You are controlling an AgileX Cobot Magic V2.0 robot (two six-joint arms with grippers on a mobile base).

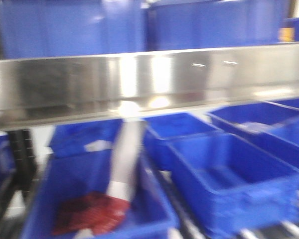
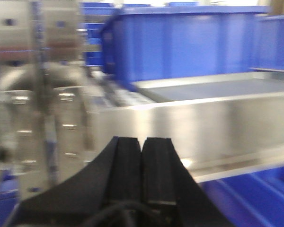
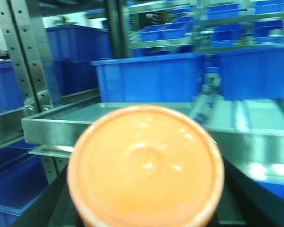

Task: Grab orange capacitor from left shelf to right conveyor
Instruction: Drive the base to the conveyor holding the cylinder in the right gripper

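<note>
— Since our left gripper (image 2: 142,161) is pinched shut on nothing, where is the capacitor (image 3: 145,165)?
— Clamped end-on in our right gripper (image 3: 146,210), filling its camera. We judge it is held clear of the steel, ready for carrying.
— And beyond it?
— The shelf (image 3: 47,128) sits just behind, with bins (image 3: 149,78) farther back. We see a roller conveyor too.

Support surface: steel shelf (image 1: 154,79). All views are blurred.
You see a raised rim and a reflective front face. Blue bins (image 1: 65,27) stand directly on the deck; the right wrist view shows several bins (image 3: 149,78) behind the rim.
</note>
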